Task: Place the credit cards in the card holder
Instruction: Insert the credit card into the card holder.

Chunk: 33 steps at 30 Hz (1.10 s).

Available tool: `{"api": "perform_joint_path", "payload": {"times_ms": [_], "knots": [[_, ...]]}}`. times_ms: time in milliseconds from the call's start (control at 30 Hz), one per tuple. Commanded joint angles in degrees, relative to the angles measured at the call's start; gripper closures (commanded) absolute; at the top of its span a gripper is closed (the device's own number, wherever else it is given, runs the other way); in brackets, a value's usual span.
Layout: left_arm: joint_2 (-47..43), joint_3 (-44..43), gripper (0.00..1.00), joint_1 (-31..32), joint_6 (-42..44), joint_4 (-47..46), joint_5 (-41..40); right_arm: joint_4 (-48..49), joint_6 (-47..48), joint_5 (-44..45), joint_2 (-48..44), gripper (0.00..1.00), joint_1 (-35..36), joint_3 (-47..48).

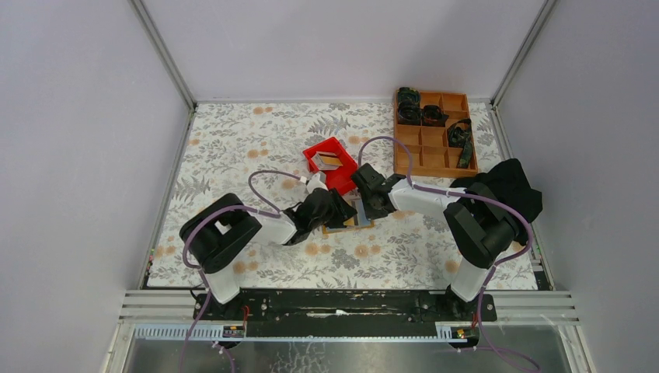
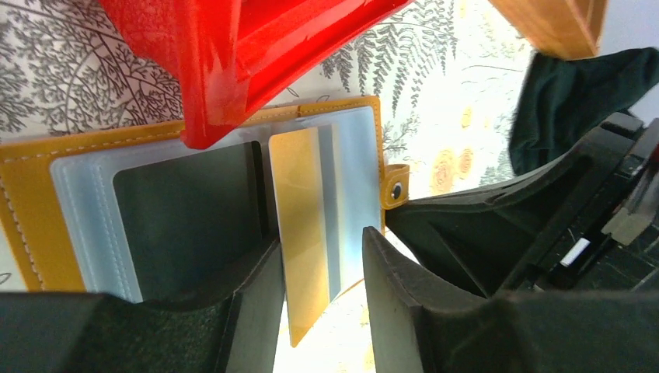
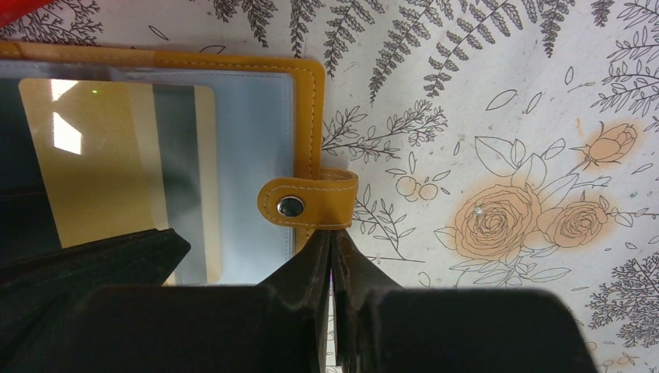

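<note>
Sup: Left claw (image 2: 320, 242) fills the near edge of your wrist feed. How does it stand?

Op: Partway open, from where I sit. I see its two black fingers (image 2: 249, 318) apart, with a gold-looking credit card (image 2: 301, 225) lying between them. A gap shows between the card and the finger at its 3 o'clock side, so I wouldn't call that a grip.

Sup: And the card itself?

Op: Its far end lies on the clear sleeve of the card holder (image 2: 31, 217), just at 3 o'clock of a dark grey panel. Its near end sticks out past the holder's edge toward me. Whether it is inside the sleeve I can't tell.

Sup: Right claw?

Op: The right claw (image 3: 331, 247) has its jaws pressed together, tips touching the holder's snap strap (image 3: 311, 203). Whether they pinch any of it I can't tell.

Sup: Wider view?

Op: From above, the holder lies open about mid-way on the floral counter (image 1: 256, 140), with the left claw at its 9 o'clock and the right claw at its 1 o'clock. A red bin (image 1: 317, 148) sits at its 12 o'clock. In my left wrist view a corner of the bin overlaps the holder's far edge, touching or not I can't say. Farther out at 2 o'clock is a wooden compartment tray (image 1: 398, 148) with black items (image 1: 420, 110) in its far cells. A dark cloth (image 1: 509, 183) lies at 3 o'clock.
</note>
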State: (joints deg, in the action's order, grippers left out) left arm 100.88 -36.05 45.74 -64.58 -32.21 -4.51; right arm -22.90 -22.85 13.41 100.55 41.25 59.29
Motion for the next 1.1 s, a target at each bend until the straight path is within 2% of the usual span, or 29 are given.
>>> {"api": "perform_joint_path", "payload": {"times_ms": [0, 433, 567, 800, 933, 1067], "knots": [[-0.23, -2.19, 0.53, 0.15, 7.02, 17.83, -4.27, -1.58, -1.28, -2.21, 2.63, 0.92, 0.05, -0.64], [-0.26, -6.15, 0.5, 0.08, 12.44, 22.36, -3.38, -0.36, -1.94, -3.27, 3.05, 0.92, 0.05, -1.25], [-0.12, -6.84, 0.44, 0.06, 13.37, 24.02, -3.6, -0.37, -2.02, -3.32, 3.32, 0.92, 0.03, -1.13], [-0.32, -8.44, 0.4, 0.07, 14.7, 29.01, -5.33, -0.61, -1.38, -3.71, 3.07, 0.92, 0.05, 0.0], [-0.46, -9.32, 0.33, 0.06, 15.59, 31.13, -6.43, -0.75, -0.96, -4.19, 3.2, 0.92, 0.05, 0.84], [-0.97, -9.58, 0.32, 0.06, 15.3, 31.85, -7.06, -0.75, -0.95, -4.34, 2.79, 0.92, 0.05, 0.9]]}}
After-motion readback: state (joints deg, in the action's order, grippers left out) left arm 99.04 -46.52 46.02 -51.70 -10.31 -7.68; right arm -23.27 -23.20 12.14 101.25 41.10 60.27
